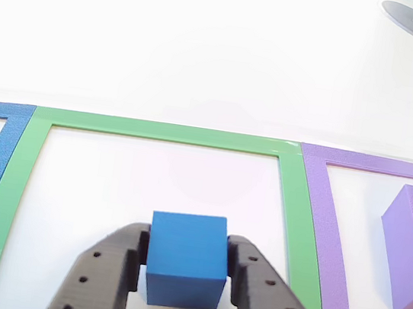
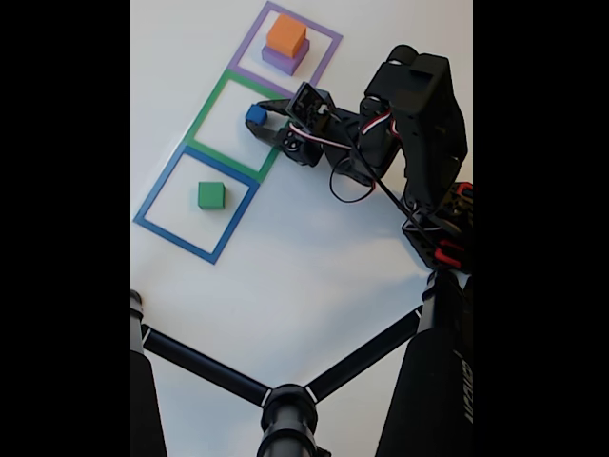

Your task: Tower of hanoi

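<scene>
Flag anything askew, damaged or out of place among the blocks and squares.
One thing stands out. The orange block sits off-centre on the purple block, the green block inside the blue outline, the blue cube between the gripper's fingers.

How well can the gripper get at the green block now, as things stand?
Probably not directly: the gripper is shut on the blue cube inside the green outline. The green block sits uncovered in the blue outline, so the path looks free once the cube is released.

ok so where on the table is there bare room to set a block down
The green outline is mostly bare; the claw holds the blue cube near its arm-side edge. The blue outline has room around the green block. The purple outline is crowded by the orange block stacked on the purple block. The table below the outlines is bare.
</scene>
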You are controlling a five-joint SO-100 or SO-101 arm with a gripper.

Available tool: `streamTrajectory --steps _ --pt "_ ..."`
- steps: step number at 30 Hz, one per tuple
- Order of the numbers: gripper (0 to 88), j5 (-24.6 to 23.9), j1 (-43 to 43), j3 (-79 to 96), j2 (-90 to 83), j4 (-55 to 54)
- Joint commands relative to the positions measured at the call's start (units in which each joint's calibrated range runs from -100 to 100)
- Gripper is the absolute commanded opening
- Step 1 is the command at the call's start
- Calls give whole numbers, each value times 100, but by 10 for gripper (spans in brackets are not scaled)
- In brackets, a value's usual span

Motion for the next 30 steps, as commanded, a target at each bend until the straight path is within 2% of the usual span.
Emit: streamTrajectory --steps 1,4,8,12,15,20,22,26,30 --pt "53 0 -27 41 -380 161" --pt "50 0 -56 114 -961 646" --pt "46 0 -142 241 -2374 2023" --pt "44 0 -219 123 -4336 4363" --pt "43 0 -267 -350 -5846 6695" --pt "42 0 -363 -2441 -7291 11003" --pt "42 0 -478 -3395 -7469 12177" --pt "41 0 -871 -5123 -7485 13877" --pt "40 0 -1303 -6123 -7525 14760"
